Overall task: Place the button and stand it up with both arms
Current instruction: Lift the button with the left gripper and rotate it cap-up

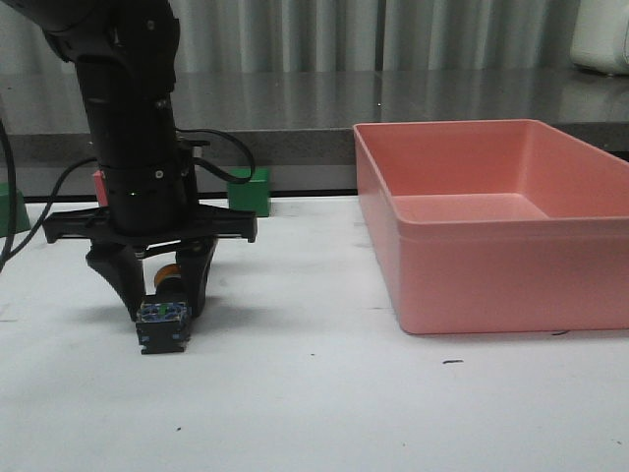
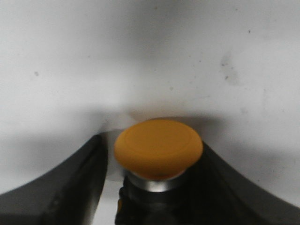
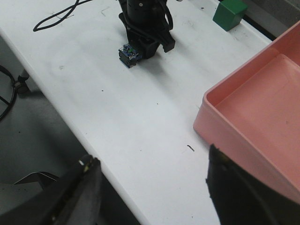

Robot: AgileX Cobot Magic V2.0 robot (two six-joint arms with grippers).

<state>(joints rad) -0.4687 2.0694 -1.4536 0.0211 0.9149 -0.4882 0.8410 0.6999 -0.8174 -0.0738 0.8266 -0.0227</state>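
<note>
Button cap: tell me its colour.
Yellow-orange cap, clearest in the left wrist view.

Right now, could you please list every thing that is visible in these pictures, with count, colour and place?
button: 1, yellow cap, black body, bluish base; on the table, lying on its side between the left gripper's fingers, base toward the camera
bin: 1, pink; on the table's right side, nothing seen inside
green cube: 2, green; at the table's back, on either side of the left arm
table: 1, white; under everything
left gripper: 1, black; lowered at the table's left, around the button
right gripper: 1, black; open, above the table's near edge, holding nothing
</note>
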